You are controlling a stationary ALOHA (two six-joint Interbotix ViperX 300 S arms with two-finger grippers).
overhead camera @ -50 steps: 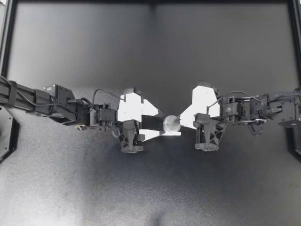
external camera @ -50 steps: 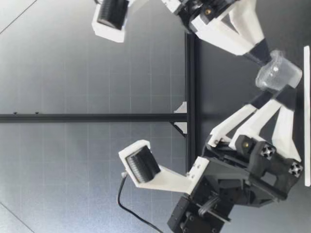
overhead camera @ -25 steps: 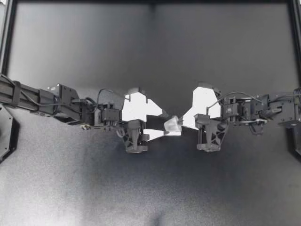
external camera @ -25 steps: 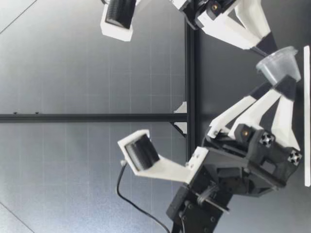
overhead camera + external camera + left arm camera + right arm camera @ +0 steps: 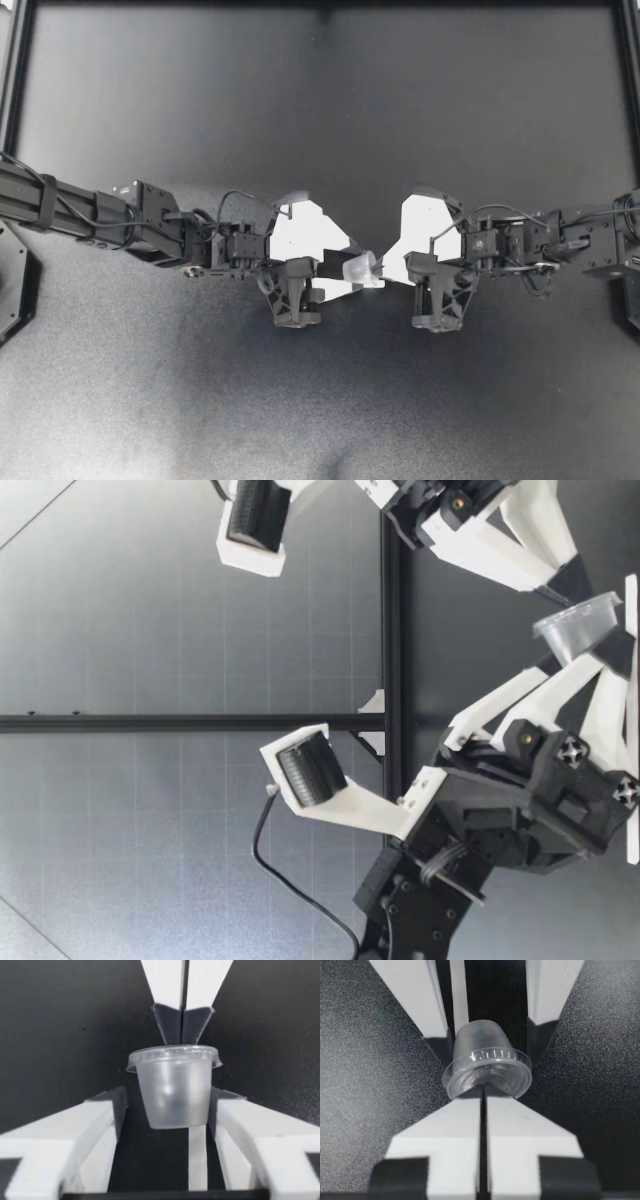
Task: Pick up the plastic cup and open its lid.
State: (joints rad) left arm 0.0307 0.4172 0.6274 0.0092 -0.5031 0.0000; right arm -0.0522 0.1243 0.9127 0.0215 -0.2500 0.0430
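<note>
- Tabletop (image 5: pixel 320 120): dark, matte surface. Both arms meet over its middle.
- Left arm (image 5: pixel 100 210): comes in from the left side and ends short of the centre.
- Right arm (image 5: pixel 580 245): comes in from the right side, facing the left arm tip to tip.
- Left tool (image 5: pixel 350 267): its fingers (image 5: pixel 107 1110) stand apart, one on each side of the cup body but not yet clamped on it. In the left wrist view one pad lies against the cup wall. The other pad looks a shade off it from that angle.
- Right tool (image 5: pixel 386 268): fingers pressed together with only a thin seam between them. The tips sit at the edge of the lid, opposite the left tool. Whether they nip the rim cannot be told.
- Plastic cup (image 5: pixel 360 265): small, translucent and tapered. It is at the tabletop's centre, between the left tool's fingers. In the low view the plastic cup (image 5: pixel 590 630) is roughly on its side with its wide end toward the right tool. Contact with the surface cannot be told.
- Lid (image 5: pixel 174 1055): clear, with a flared rim, seated on the cup's mouth. The right wrist view shows it overlapping that tool's fingertips.
</note>
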